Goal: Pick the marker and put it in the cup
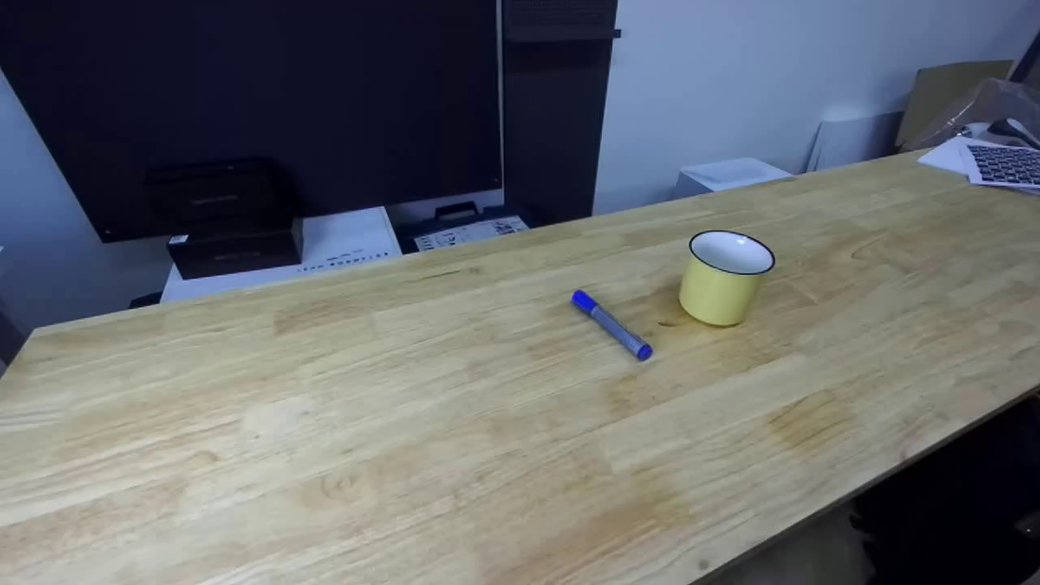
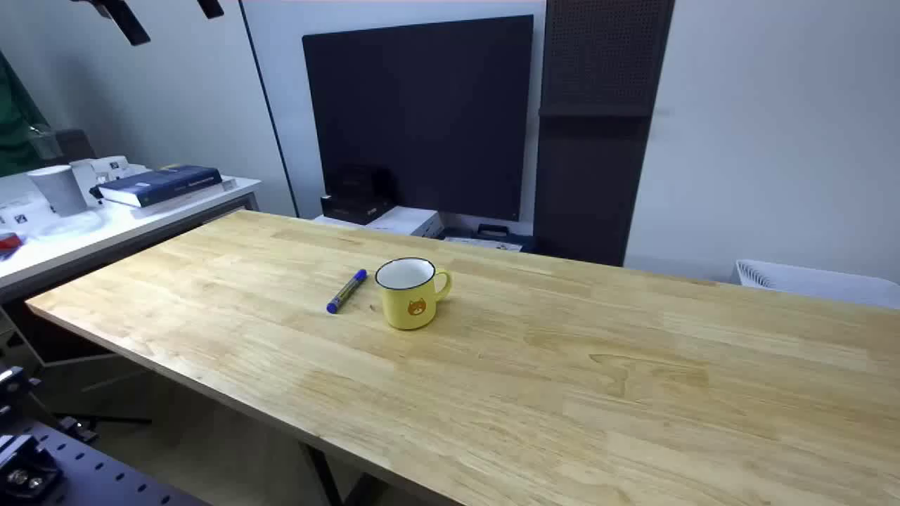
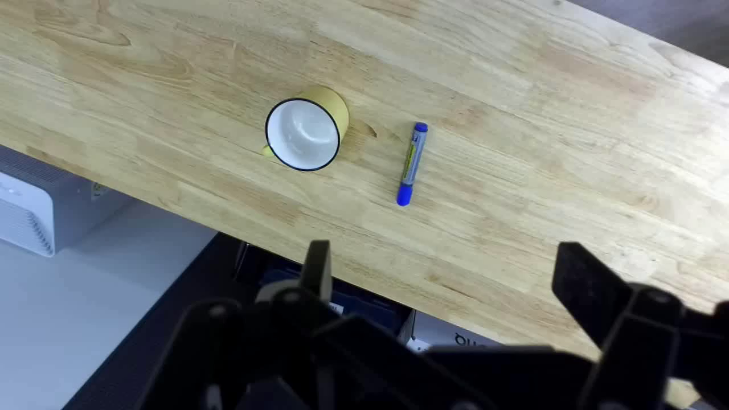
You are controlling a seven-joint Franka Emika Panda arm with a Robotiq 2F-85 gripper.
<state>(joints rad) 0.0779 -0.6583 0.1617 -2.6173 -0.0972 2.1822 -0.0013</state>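
Got a blue marker [image 1: 612, 326] just lying on a wooden desk [image 1: 325, 406] near an upright yellow cup [image 1: 721, 290], small gap between, black panel [image 1: 284, 97] behind.

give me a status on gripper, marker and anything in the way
Gripper open, holding nothing. Marker lying on table, not yet picked. Cup upright beside it, not touching; might crowd the approach.

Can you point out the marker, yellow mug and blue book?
Marker [image 3: 413, 161]: wrist view, middle of its barrel.
Mug [image 1: 721, 292]: in an exterior view, outer wall.
Book [image 2: 157, 183]: in an exterior view, top cover.
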